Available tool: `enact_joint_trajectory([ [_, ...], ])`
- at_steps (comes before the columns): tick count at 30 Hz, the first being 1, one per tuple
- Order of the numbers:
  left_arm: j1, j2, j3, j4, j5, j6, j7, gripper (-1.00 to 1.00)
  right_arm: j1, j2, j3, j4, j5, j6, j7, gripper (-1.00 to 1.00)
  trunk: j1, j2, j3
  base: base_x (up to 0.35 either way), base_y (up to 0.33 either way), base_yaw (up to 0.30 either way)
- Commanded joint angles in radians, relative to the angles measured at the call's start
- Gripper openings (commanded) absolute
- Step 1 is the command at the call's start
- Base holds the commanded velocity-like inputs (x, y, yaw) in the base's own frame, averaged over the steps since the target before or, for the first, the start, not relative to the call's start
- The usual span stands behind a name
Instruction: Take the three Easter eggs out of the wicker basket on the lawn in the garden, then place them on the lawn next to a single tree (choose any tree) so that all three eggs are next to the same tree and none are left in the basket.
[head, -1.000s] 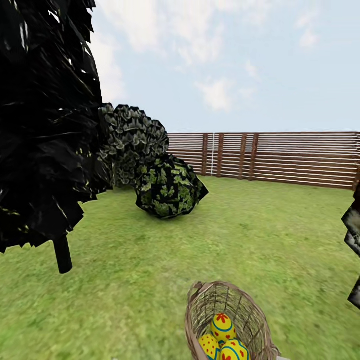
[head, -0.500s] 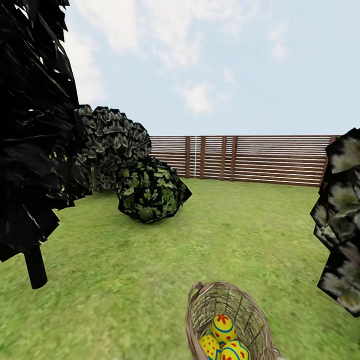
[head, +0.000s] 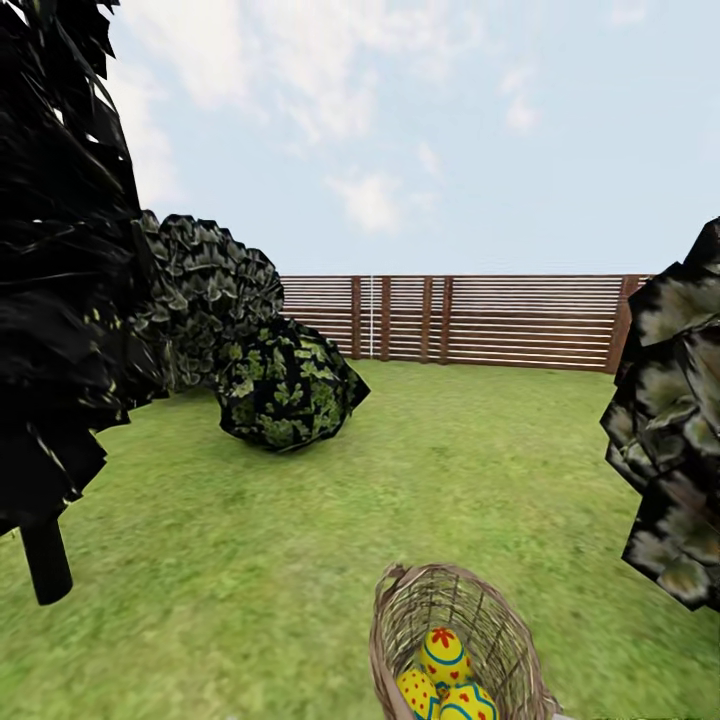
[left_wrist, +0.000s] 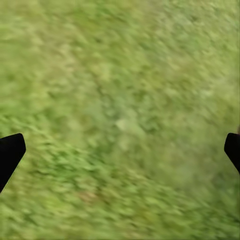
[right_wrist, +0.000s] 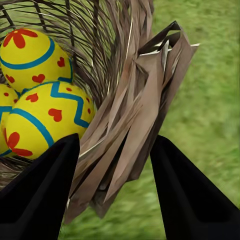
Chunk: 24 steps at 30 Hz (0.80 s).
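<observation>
- At about nine o'clock stands a narrow black tree on a thin dark stem, with two leafy bushes towards eleven o'clock and a slatted fence along the back.
- The left pincer hangs over bare lawn, its fingertips set wide apart, holding nothing.
- At six o'clock, close in, the wicker basket rides above the grass; it looks tipped, its long axis leaning and the mouth facing up and towards me.
- All three Easter eggs lie inside, bunched together, blunt ends mostly upward.
- The right pincer is clamped on the basket's woven rim, one finger to each side.
- At three o'clock, another dark leaf mass.
- My guess: it's the carrying stage, no egg out yet. Next calls for picking a tree, setting the basket down nearby, and lifting the eggs out.
</observation>
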Motion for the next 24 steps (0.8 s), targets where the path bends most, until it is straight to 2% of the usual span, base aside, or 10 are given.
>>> enact_joint_trajectory([
  [1,0.000,0.000,0.001,-0.002,0.006,0.005,0.003,1.00,-0.001,0.000,0.000,-0.001,-0.005,-0.003,-0.001,-1.00,0.000,-0.001,0.000,0.000,0.104,-0.143],
  [24,0.000,-0.003,-0.001,0.015,0.006,0.005,0.003,1.00,-0.001,0.001,0.003,0.019,-0.004,-0.004,-0.001,-1.00,0.000,-0.001,0.027,0.000,0.006,-0.173],
])
